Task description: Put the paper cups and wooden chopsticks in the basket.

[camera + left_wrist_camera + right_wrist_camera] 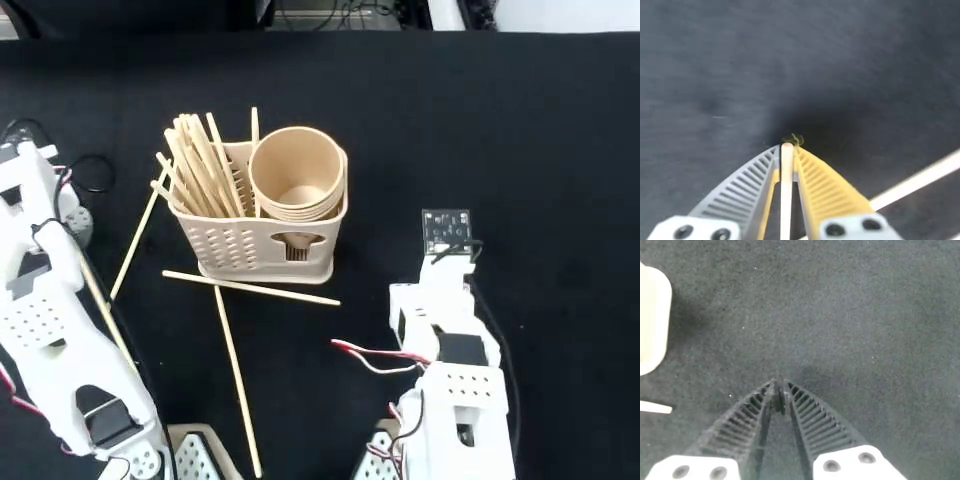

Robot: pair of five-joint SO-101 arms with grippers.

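Note:
A white slotted basket point(240, 250) stands mid-table, with a stack of paper cups point(298, 180) and a bundle of wooden chopsticks point(200, 165) inside it. Three loose chopsticks lie around it: one slanting at its left point(135, 245), one across its front point(250, 288), and one running toward the near edge point(237, 380). My left gripper point(786, 147) is shut on a chopstick point(786, 195) that lies along the left arm point(105, 315), low over the black cloth. Another chopstick point(920, 180) lies beside it. My right gripper point(779, 390) is shut and empty, right of the basket corner point(652, 315).
Black cloth point(520, 130) covers the whole table, with open room to the right of and behind the basket. The right arm point(450, 350) stands at the near right. A chopstick end point(655, 409) shows near the right gripper.

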